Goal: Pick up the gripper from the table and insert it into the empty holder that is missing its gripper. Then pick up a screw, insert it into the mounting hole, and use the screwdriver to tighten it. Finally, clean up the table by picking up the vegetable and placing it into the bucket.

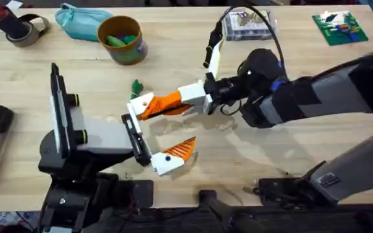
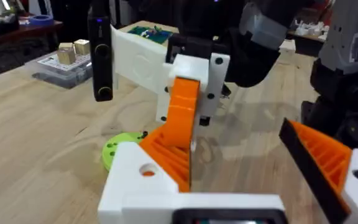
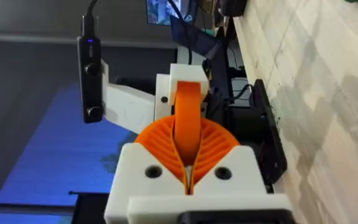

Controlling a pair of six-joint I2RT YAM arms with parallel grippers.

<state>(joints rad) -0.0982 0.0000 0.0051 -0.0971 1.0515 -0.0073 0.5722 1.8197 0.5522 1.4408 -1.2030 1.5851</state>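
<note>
Black rail of left arm held above the table. Fixed orange finger at its near end, holder at its far end, the two well apart. Left gripper therefore spread wide, clamping nothing.

Loose gripper lifted off the table, spanning from the holder to the right gripper. Long axis close to level, running left-right with a slight tilt. Thick end apparently toward the holder, thin end toward the right arm. Ribbed orange just beside the bracket in the left wrist view. Cannot tell whether seated.

Right gripper closed on the thin end, pads pinched onto the orange strip.

Risks, as judged:
- Base arriving skewed to the holder, then jamming or riding up. Cause: grip far out on the taper, so the part could pivot between the pads.
- Rail pushed sideways under insertion force. Cause: only the left arm bracing it.
- Green piece near the holder could get knocked.
- Releasing too soon could drop the part onto the table.
</note>
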